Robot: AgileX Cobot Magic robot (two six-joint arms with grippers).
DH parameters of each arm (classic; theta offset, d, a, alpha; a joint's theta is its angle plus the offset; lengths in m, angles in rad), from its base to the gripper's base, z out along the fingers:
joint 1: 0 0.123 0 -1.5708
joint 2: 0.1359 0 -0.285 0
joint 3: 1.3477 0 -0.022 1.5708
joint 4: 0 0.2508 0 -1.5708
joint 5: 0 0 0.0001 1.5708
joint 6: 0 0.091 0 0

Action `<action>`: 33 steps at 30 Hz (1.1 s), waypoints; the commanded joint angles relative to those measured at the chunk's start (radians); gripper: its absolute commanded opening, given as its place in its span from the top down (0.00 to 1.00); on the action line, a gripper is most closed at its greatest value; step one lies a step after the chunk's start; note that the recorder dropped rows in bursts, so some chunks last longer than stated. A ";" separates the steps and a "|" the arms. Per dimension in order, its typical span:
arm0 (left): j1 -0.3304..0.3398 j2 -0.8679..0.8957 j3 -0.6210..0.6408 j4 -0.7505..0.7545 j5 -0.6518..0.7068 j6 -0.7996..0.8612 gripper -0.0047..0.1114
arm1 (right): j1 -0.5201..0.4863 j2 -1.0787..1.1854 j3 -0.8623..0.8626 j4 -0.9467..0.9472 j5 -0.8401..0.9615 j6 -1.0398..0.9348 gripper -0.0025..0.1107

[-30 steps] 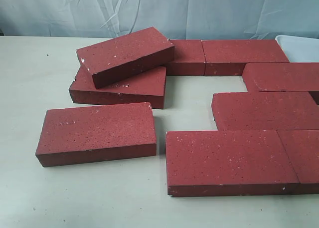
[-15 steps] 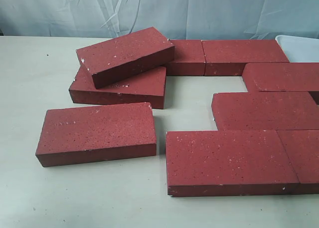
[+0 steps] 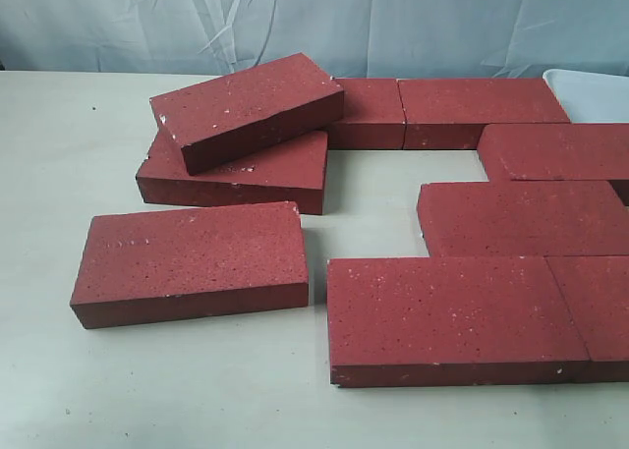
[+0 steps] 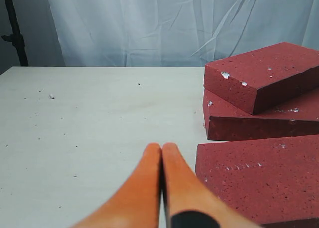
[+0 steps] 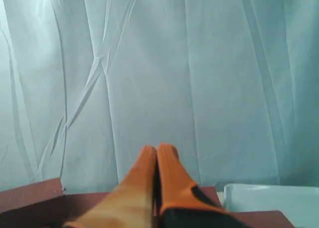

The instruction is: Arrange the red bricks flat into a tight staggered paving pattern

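With the left tool (image 4: 161, 149) and right tool (image 5: 157, 150) pinched together empty, one must be widened so the tilted brick (image 3: 246, 107) is gripped squarely and laid flat

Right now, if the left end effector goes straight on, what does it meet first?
Likely nothing close: the left end effector points across the table toward the curtain; the red bricks lie aside. Depth is unclear.

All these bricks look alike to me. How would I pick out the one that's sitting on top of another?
Start at the pale tabletop and find the left end of the far row of gritty dark-red paving bricks. There the tilted brick lies skewed across a flat brick; it alone is raised off the table.
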 commanded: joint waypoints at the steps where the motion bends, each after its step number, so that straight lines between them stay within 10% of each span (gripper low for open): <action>1: 0.002 -0.004 0.005 -0.004 -0.013 0.000 0.96 | -0.005 -0.007 0.002 -0.007 -0.076 -0.004 0.98; 22: 0.002 -0.004 0.005 -0.004 -0.013 0.000 0.96 | -0.005 -0.007 0.002 -0.002 -0.097 -0.004 0.98; 33: 0.002 -0.004 0.005 -0.004 -0.013 0.000 0.96 | -0.005 0.079 -0.235 -0.003 0.203 -0.004 0.98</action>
